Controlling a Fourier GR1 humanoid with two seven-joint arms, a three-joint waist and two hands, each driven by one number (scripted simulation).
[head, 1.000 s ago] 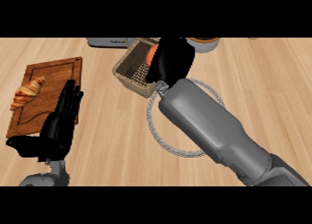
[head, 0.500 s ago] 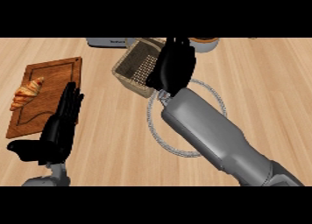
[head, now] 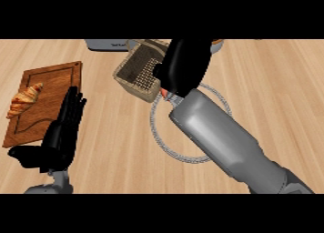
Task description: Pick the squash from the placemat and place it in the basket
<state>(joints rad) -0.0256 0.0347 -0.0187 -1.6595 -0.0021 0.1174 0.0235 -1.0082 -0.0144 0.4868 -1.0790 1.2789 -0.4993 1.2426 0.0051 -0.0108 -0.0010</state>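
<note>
Only a small orange-pink sliver of the squash [head: 165,93] shows beneath the right robot hand [head: 183,63], whose fingers point away from it, just beside the woven basket [head: 139,73] and above the round placemat [head: 166,139]. The left robot hand [head: 60,132] rests with fingers straight beside a wooden board [head: 54,84] bearing a croissant [head: 25,99]. A grey object [head: 105,44] on the surface [head: 286,91] carries unreadable writing.

The right hand [head: 184,63] covers part of the basket [head: 141,73], and only an orange sliver [head: 165,93] shows under its palm; it cannot be told if this is the squash. The right forearm [head: 218,136] hides much of the placemat [head: 166,141]. A grey object [head: 105,44] is cut by the top edge.
</note>
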